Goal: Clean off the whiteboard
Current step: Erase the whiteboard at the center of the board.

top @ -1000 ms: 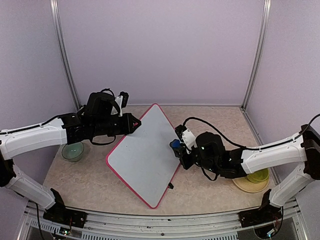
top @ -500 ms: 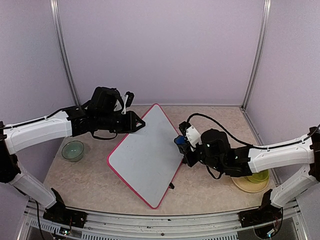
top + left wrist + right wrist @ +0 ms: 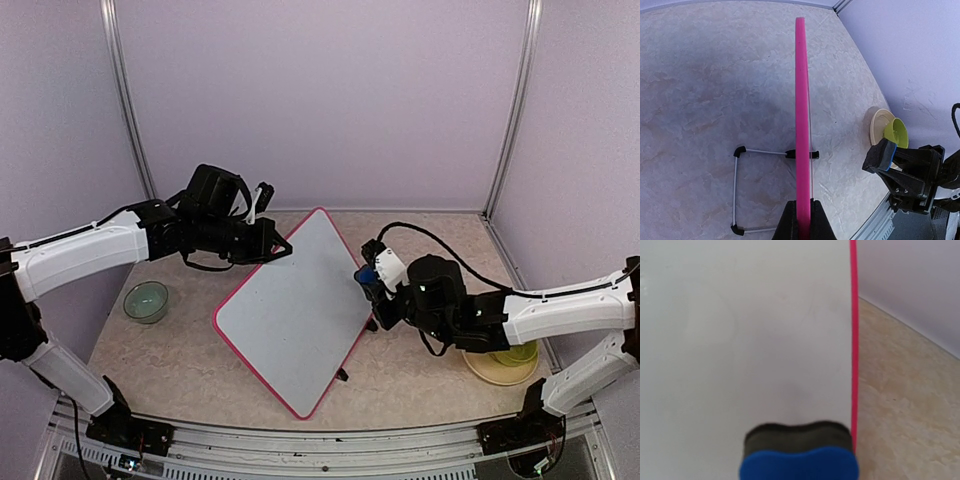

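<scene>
One whiteboard (image 3: 290,320) stands tilted mid-frame — the left gripper (image 3: 278,247) pinches its upper-left pink rim, and the right gripper (image 3: 372,288) clamps one blue eraser (image 3: 364,275) at its right edge. One green bowl (image 3: 146,301) sits left; one yellow plate (image 3: 495,372) and one lime cup (image 3: 518,351) sit right.

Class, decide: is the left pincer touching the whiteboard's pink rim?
Touching. The left wrist view shows the whiteboard rim clamped between the fingers of the left pincer, with no gap on either side.

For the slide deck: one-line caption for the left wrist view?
Left gripper, jaws shut on the whiteboard rim seen edge-on; its wire stand rests on the table, eraser at right.
</scene>
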`<action>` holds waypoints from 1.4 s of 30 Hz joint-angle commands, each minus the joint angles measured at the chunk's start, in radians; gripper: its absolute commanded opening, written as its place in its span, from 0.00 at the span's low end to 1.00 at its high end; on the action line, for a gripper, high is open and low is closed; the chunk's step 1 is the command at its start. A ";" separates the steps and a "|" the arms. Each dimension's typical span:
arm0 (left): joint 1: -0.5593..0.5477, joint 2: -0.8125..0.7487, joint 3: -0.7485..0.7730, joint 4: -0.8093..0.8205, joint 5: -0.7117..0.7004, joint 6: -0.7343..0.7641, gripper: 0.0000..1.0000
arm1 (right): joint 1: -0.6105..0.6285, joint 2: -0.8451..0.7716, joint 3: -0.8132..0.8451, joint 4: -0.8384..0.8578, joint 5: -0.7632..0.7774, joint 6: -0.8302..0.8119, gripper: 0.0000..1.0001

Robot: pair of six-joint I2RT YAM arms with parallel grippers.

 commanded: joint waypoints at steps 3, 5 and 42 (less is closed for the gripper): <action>0.007 -0.044 0.017 -0.063 0.007 -0.010 0.00 | -0.011 0.104 0.005 0.087 0.021 -0.019 0.00; 0.008 -0.055 0.015 -0.063 -0.001 -0.011 0.00 | -0.012 0.149 0.026 0.090 0.007 -0.002 0.00; 0.040 -0.156 -0.098 -0.043 -0.081 -0.041 0.00 | 0.141 0.434 -0.023 0.323 -0.088 0.102 0.00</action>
